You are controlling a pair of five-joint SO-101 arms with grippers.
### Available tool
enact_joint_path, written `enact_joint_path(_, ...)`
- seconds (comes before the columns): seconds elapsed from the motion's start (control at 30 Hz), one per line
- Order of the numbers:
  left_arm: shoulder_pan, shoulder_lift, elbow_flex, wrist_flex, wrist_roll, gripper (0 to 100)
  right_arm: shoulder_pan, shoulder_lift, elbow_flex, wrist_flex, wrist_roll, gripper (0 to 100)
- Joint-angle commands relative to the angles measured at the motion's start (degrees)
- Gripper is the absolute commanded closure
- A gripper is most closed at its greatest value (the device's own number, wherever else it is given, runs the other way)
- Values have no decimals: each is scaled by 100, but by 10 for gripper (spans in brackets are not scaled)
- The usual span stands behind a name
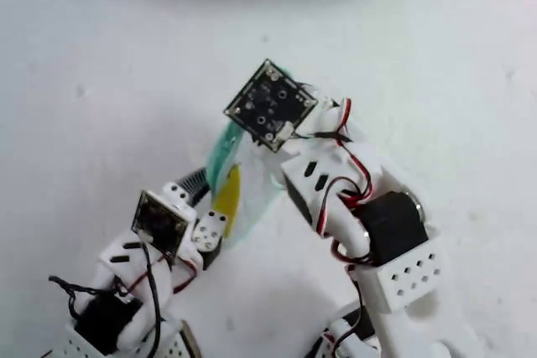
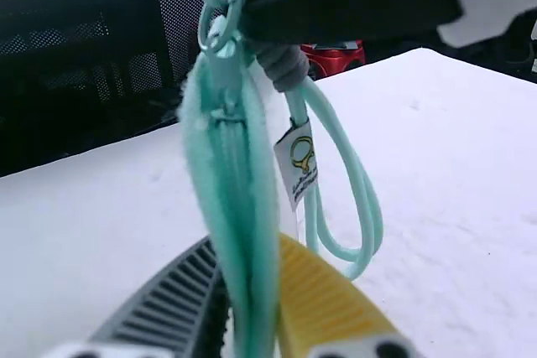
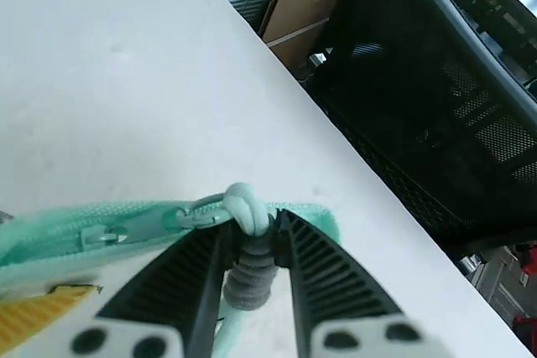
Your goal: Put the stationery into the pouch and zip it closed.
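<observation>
Mint pouch [image 2: 239, 207] stands edge-up over the surface [image 1: 126, 81], left hand [image 2: 252, 308] clamped on its body as anchor, right hand [image 3: 252, 236] pinching the zip pull cord [image 3: 245, 207] for counter-tension; zip looks closed to that end.

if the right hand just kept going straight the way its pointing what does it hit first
The right hand is shut on the grey ribbed toggle on the zip cord of the mint-green fabric pouch. Past that, its line probably meets the white table, though depth is unclear.
</observation>
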Motion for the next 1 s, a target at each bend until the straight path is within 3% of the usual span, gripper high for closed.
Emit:
enact_joint_path(0.0, 154, 13, -255, 97, -53, 978, 400, 4, -308, -321, 26, 981)
enact_joint_path(0.97, 154, 13, -290, 220, -53, 979, 1095, 743, -211, -980, -18, 981)
